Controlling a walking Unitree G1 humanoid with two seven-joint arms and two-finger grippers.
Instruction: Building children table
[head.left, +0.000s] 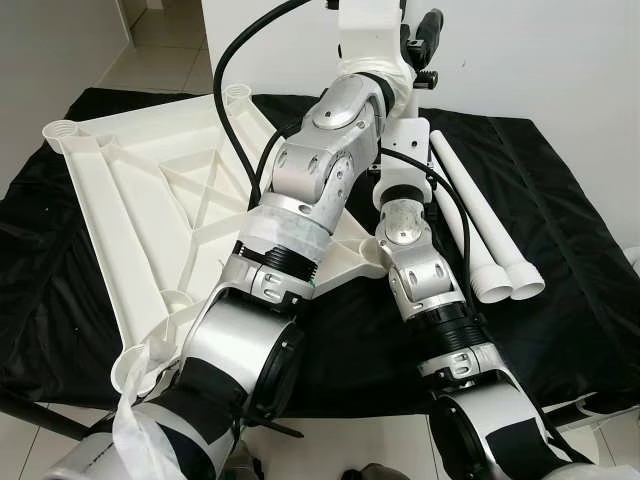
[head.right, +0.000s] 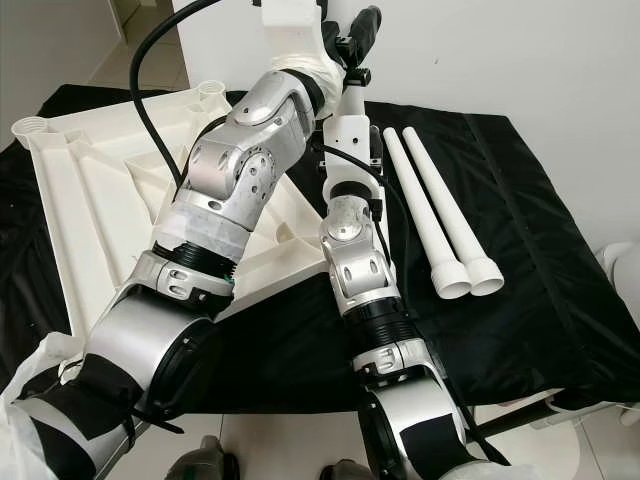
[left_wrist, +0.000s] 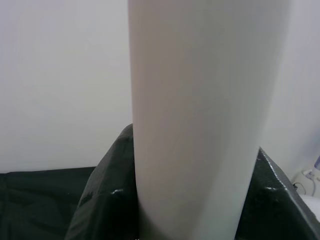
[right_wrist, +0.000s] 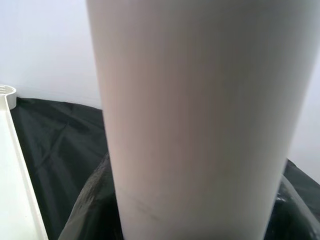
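A white children's table top (head.left: 130, 200) lies upside down on a black cloth (head.left: 560, 230), ribs up, with round leg sockets (head.left: 62, 130) at its corners. Both silver arms reach up over its far right part. A white table leg (left_wrist: 200, 120) stands upright between my left gripper's black fingers (left_wrist: 102, 205). The right wrist view shows the same leg (right_wrist: 200, 120) close up between black fingers (right_wrist: 95, 210). My left gripper (head.left: 428, 35) is raised near the wall at the top of the scene. Two more white legs (head.left: 480, 220) lie side by side on the cloth, right of the arms.
A white wall (head.left: 540, 50) runs close behind the cloth. Tiled floor (head.left: 160, 40) shows at the far left and along the near edge. The cloth's right half beyond the two loose legs is bare.
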